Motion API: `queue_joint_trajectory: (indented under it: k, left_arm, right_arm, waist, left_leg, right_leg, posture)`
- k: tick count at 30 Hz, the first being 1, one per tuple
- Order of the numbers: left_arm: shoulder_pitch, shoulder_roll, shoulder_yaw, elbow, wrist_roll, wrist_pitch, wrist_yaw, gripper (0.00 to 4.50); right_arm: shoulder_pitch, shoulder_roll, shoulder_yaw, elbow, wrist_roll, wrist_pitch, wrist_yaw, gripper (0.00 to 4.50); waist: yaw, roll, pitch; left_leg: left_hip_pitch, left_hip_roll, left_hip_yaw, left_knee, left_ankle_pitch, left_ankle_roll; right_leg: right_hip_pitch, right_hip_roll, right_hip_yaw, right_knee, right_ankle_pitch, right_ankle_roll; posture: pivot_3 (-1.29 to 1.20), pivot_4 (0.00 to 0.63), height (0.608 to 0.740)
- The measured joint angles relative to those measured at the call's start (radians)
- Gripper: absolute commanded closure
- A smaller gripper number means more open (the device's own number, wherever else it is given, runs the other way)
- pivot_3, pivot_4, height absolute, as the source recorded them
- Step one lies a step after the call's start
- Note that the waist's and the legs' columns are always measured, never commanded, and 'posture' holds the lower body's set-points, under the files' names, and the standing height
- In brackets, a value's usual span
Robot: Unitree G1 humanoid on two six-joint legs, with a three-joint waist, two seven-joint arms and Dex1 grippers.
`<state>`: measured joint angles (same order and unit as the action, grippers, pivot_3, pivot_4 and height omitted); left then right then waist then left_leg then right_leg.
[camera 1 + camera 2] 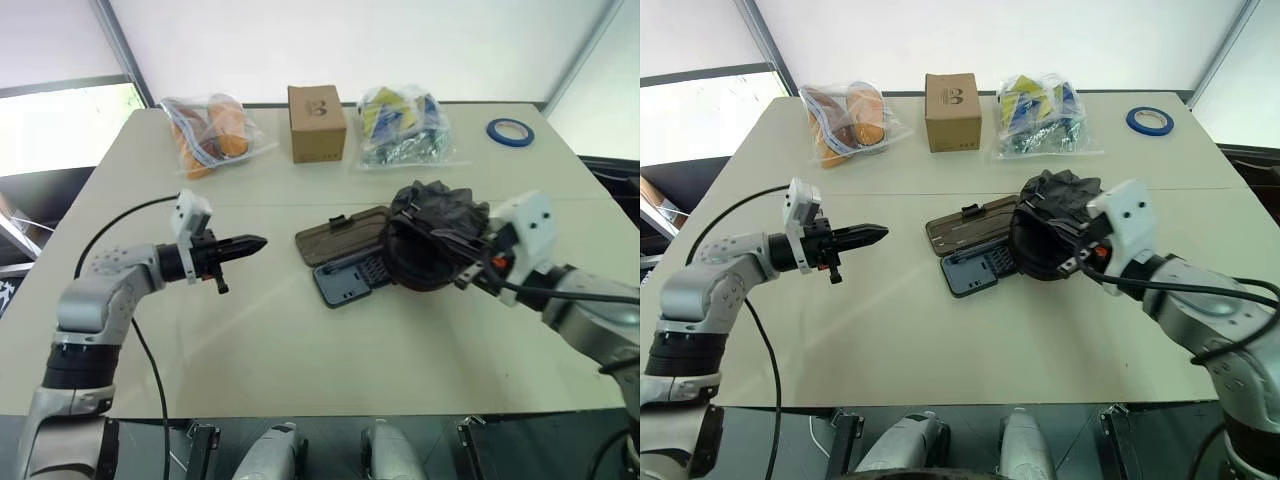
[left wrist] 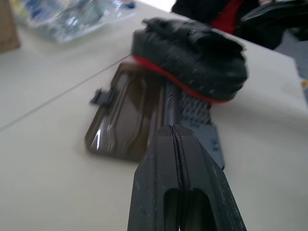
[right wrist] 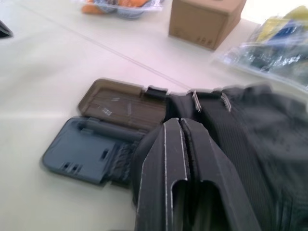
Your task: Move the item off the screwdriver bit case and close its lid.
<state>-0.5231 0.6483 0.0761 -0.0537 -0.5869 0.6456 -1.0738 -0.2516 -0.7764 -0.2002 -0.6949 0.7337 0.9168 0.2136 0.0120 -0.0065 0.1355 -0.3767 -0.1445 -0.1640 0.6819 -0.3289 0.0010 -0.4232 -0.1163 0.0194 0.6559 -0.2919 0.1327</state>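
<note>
Black item covers open grey bit case right end; brown lid flat.

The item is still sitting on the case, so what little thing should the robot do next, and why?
Probably lift the black item sideways, off the grey case. The right gripper is shut at the item's edge, holding nothing, and the item covers the case's right end. The brown lid lies flat open and likely cannot fold over until the item is gone. The left gripper is shut, off to the left.
</note>
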Motion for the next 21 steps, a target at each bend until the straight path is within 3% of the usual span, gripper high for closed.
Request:
queue_joint_trajectory:
  k: [2,8,15,21]
  left_arm:
    - [-0.015,0.002,-0.003,-0.019,-0.014,0.005,-0.005,4.5]
    - [-0.015,0.01,-0.015,-0.029,-0.015,0.028,-0.018,4.5]
    - [-0.036,0.013,-0.096,-0.039,0.006,-0.016,-0.091,4.5]
    - [-0.048,-0.023,-0.134,-0.008,0.039,-0.069,-0.104,4.5]
  right_arm:
    - [-0.004,0.003,0.019,0.006,-0.024,-0.009,0.011,3.16]
    - [-0.037,-0.033,0.047,0.0,-0.068,0.019,0.03,0.08]
    - [-0.111,-0.03,0.197,0.009,-0.193,0.059,0.007,0.03]
    - [-0.111,0.0,0.313,0.136,-0.358,-0.01,-0.009,0.03]
  waist:
    - [-0.001,0.0,0.0]
    - [-0.001,0.0,0.0]
    - [0.001,0.0,0.0]
    - [-0.002,0.0,0.0]
  left_leg:
    - [0.0,0.0,0.0,-0.001,0.0,0.0]
    - [0.0,0.0,0.0,-0.001,0.0,0.0]
    - [0.0,0.0,0.0,0.0,0.0,0.0]
    - [0.0,0.0,0.0,0.0,0.0,0.0]
  right_leg:
    - [0.0,0.0,0.0,0.0,0.0,0.0]
    - [-0.001,0.0,0.0,0.0,0.0,0.0]
    - [0.0,0.0,0.0,0.0,0.0,0.0]
    - [-0.001,0.0,0.0,0.0,0.0,0.0]
  posture:
    - [0.0,0.15,0.74]
    - [0.0,0.15,0.74]
    - [0.0,0.15,0.74]
    - [0.0,0.15,0.74]
